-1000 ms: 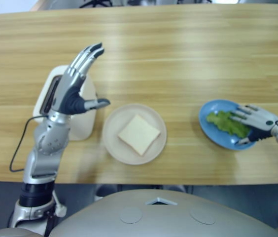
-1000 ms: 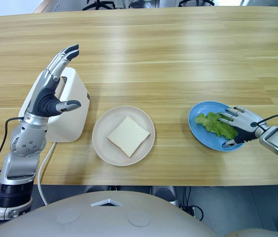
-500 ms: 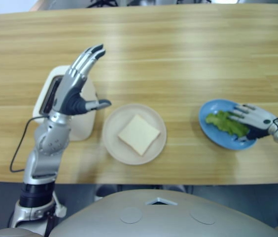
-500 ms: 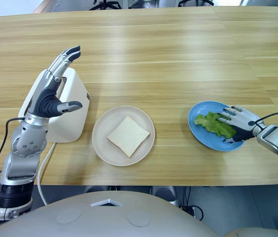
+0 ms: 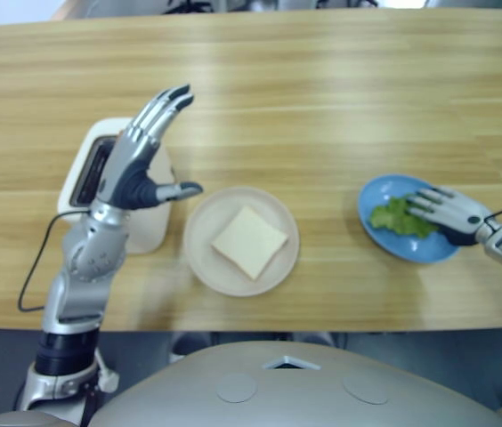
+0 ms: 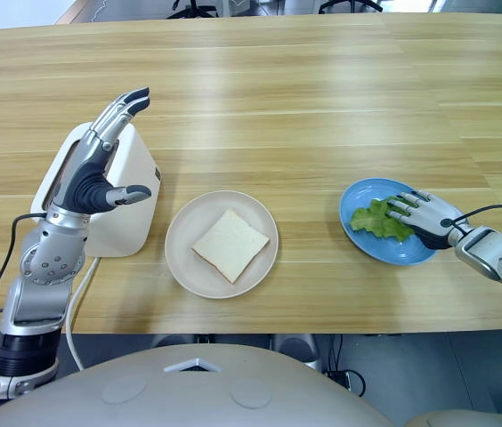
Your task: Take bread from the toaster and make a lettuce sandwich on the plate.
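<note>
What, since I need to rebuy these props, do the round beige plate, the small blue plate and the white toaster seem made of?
Round beige plate: matte, even colour, probably plastic or melamine, though glazed ceramic is possible.
Small blue plate: smooth with a slight sheen, plastic or ceramic; cannot tell which.
White toaster: smooth matte casing with rounded corners, likely plastic.

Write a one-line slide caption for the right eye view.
Right robot hand on lettuce in blue dish; bread slice on plate; left robot hand open above toaster.
</note>
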Available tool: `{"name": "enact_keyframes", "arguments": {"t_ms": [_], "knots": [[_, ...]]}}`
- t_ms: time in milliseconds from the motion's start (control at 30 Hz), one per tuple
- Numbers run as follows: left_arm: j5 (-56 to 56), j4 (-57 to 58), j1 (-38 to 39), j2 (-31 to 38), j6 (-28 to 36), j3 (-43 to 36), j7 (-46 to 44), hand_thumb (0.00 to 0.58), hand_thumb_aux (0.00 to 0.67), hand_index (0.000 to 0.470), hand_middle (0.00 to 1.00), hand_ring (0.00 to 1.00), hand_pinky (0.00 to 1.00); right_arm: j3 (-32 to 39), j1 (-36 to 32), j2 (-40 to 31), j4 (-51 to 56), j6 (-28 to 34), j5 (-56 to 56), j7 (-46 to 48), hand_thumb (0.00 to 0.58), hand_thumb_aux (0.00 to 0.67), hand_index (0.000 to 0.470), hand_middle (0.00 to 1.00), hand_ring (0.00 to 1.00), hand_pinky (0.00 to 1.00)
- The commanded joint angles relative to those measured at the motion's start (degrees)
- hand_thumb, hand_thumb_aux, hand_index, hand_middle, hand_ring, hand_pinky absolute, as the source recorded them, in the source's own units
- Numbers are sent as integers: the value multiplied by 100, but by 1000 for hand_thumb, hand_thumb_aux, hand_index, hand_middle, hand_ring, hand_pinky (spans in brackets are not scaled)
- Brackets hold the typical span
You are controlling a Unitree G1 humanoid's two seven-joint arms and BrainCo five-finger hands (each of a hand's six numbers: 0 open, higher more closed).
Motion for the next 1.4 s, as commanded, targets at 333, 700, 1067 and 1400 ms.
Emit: {"name": "enact_keyframes", "arguments": {"t_ms": [333, 700, 1067, 1400], "knots": [[32, 63, -70, -38, 24, -89, -42, 0, 0, 0, 0, 0, 0, -126, 153, 30, -509, 57, 285, -454, 580, 670, 460, 1000, 1000, 1000], [52, 128, -210, -65, 77, -180, -57, 0, 0, 0, 0, 0, 0, -96, 154, 115, -462, 96, 348, -696, 580, 670, 460, 1000, 1000, 1000], [87, 274, -316, -96, 33, -238, -7, 0, 0, 0, 0, 0, 0, -280, 167, 102, -595, 136, 514, -1118, 580, 670, 460, 1000, 1000, 1000], [177, 463, -482, -115, -38, -298, 77, 0, 0, 0, 0, 0, 0, -877, 516, 3, -1452, 419, 528, -1703, 580, 670, 460, 1000, 1000, 1000]]}}
